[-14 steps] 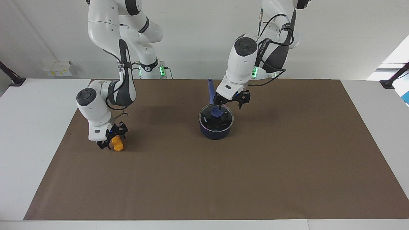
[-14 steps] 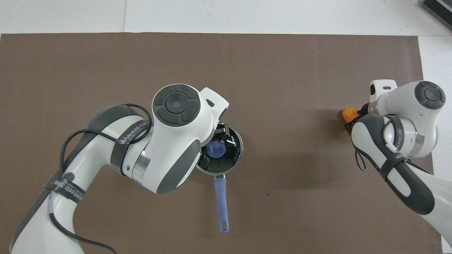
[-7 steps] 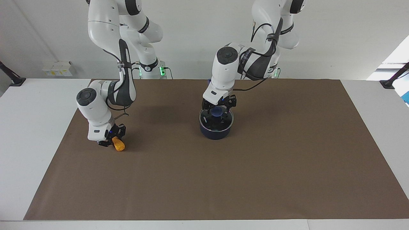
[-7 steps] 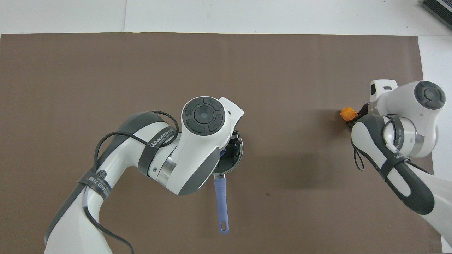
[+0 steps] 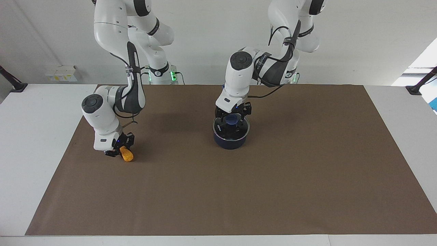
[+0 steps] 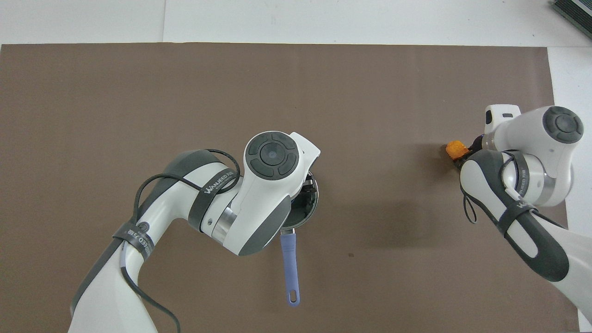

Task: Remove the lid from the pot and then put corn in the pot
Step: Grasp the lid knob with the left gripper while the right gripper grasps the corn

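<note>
Here the right claw is down at the table near the edge at the right arm's end, its fingers closed on the corn, a stubby orange-yellow cob with a bumpy skin that lies tilted on the brown mat and sticks out from the claw toward the edge farthest from the robots. That low, slanted grip looks like a hold taken while the cob lies flat, ready to be raised once the way into the pot is free. The left claw is over the middle of the mat, lowered onto the lid, with its fingers standing wide apart on either side of the blue knob and not yet pressing it, as far as the facing view shows; this reads as the moment just before the pinch that would lift the lid. The lid is a round clear glass disc with a metal rim and a small dark label, and it sits flat on the pot, a small dark navy saucepan. The long blue handle points toward the robots' edge of the table, clear of both arms, which leaves the knob open to a straight descent. Corn and pot lie well apart, so each arm works its own end without crossing.
</note>
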Robot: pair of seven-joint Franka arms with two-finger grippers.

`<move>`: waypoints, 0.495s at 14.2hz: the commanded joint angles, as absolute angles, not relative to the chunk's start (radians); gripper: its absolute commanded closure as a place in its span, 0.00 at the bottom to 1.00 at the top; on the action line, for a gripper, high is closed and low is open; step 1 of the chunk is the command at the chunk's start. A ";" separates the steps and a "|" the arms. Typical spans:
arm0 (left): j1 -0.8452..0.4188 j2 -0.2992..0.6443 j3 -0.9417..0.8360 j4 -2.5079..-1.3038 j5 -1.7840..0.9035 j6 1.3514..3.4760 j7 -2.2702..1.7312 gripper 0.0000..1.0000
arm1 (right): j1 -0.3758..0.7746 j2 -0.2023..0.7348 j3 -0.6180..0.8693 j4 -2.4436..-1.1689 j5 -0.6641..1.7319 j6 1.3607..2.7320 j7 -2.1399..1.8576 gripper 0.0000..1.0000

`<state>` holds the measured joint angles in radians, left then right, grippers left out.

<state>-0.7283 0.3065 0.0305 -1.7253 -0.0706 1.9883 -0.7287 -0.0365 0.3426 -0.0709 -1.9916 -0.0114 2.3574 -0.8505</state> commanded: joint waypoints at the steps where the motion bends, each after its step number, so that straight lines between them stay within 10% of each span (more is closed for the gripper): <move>1: -0.750 0.287 0.049 -1.766 -0.077 2.023 -0.765 0.03 | -0.046 0.334 -0.063 -1.999 -0.003 2.359 -0.836 1.00; 7: -0.750 0.288 0.049 -1.755 -0.080 2.014 -0.793 1.00 | -0.043 0.324 -0.063 -1.956 -0.003 2.289 -0.825 1.00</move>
